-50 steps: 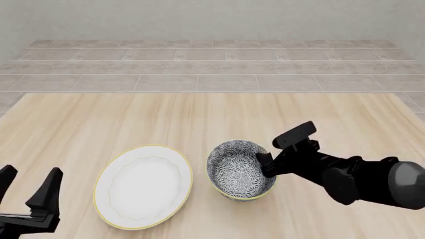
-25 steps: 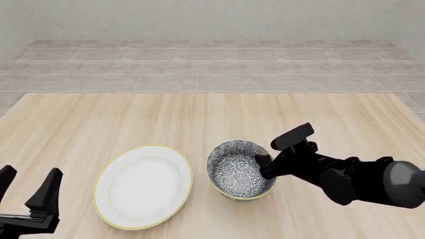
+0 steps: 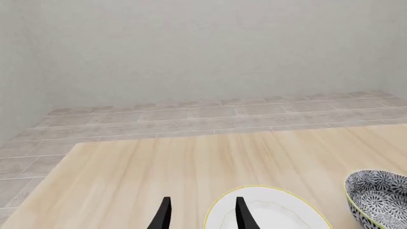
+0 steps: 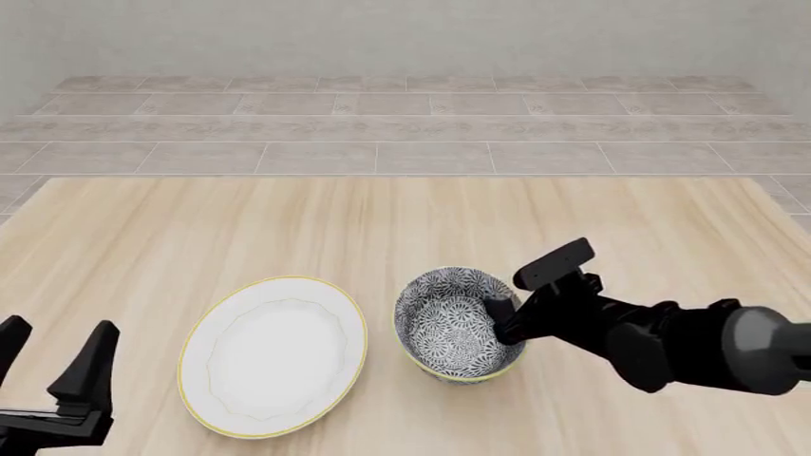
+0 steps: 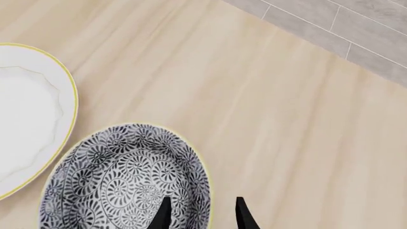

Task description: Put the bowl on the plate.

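The bowl (image 4: pixel 459 323) sits on the table (image 4: pixel 254 228) just right of the plate (image 4: pixel 273 356) (not touching it).

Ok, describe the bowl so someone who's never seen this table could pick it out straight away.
Start at the wooden table. On its near half two dishes sit side by side, and the bowl is the right-hand one, with the right gripper straddling its rim. Unlike the flat, plain white plate beside it, it is deep and covered in a dark blue-and-white floral pattern.
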{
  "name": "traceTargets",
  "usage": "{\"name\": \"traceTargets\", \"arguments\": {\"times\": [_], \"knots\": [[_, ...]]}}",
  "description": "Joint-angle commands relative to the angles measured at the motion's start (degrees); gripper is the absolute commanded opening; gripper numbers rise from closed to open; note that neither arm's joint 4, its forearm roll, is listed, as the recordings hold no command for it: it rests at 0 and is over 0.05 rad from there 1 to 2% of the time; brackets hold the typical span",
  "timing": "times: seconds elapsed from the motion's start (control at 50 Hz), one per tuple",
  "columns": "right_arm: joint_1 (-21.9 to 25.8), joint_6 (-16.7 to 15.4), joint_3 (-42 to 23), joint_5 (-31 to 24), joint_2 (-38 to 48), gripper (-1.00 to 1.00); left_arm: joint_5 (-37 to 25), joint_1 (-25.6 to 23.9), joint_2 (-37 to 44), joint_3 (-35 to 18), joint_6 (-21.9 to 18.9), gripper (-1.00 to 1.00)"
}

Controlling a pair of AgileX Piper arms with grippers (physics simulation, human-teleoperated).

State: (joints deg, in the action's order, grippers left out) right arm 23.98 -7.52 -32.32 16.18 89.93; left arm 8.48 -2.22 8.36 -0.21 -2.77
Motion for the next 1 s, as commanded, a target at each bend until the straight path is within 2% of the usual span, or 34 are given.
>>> {"name": "traceTargets", "arguments": {"times": [0.02,1.0], "knots": [[0.38,0.23,-0.38,-0.22,0.55,1.0,0.05,-0.01,0.17,-0.02,0.06,1.0],[0.78,0.83,-0.01,1.73,3.64,1.0,-0.23,0.02,-0.11,0.03,0.0,1.0]]}}
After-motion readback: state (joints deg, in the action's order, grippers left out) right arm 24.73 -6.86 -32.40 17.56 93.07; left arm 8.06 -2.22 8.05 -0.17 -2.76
